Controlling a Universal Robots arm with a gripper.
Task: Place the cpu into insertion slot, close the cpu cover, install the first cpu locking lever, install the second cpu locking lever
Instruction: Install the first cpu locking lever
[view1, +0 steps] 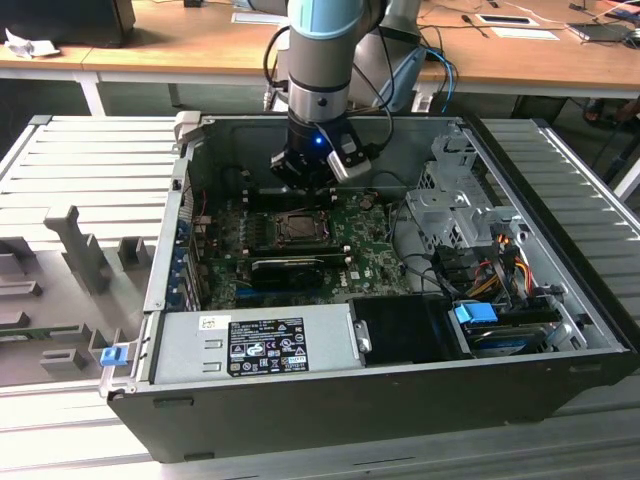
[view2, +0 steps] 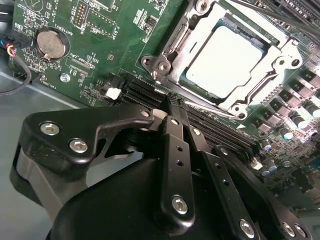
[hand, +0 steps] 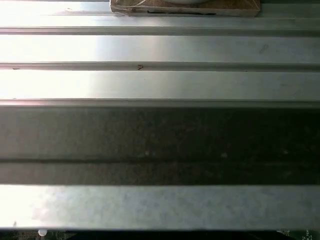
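While the cpu (view2: 226, 59) sits flat in the insertion slot (view2: 272, 62), its pale metal top shows through the cut-out of the cpu cover (view2: 200, 37), which lies down over it as a silver frame around all four edges. Screw heads mark the frame's corners in the second wrist view. Just beside the socket run the long black memory slots (view2: 150, 92), parallel to its near edge, and a round coin cell (view2: 51, 43) sits well apart on the green motherboard (view2: 100, 45). The tool (view2: 180, 117) hovers over those memory slots, close to the socket but not touching cpu or cover; its black fingers (view2: 176, 150) are drawn together, tips nearly meeting, nothing between them. In the exterior view the tool (view1: 312, 172) hangs from the arm (view1: 320, 60) just behind the socket (view1: 298, 228), inside the open computer case (view1: 400, 400). Room is tight: case back wall close behind the tool, a black card (view1: 290, 268) just in front of the socket, drive cage (view1: 455, 200) and cable bundle (view1: 500, 265) toward the exterior view's right, power supply (view1: 260, 345) along the front edge. Space straight above the socket is open. The case rests on a ribbed grey tabletop (view1: 90, 170); the first wrist view looks at flat metal ribs (hand: 160, 85) with a strip of board at the edge.
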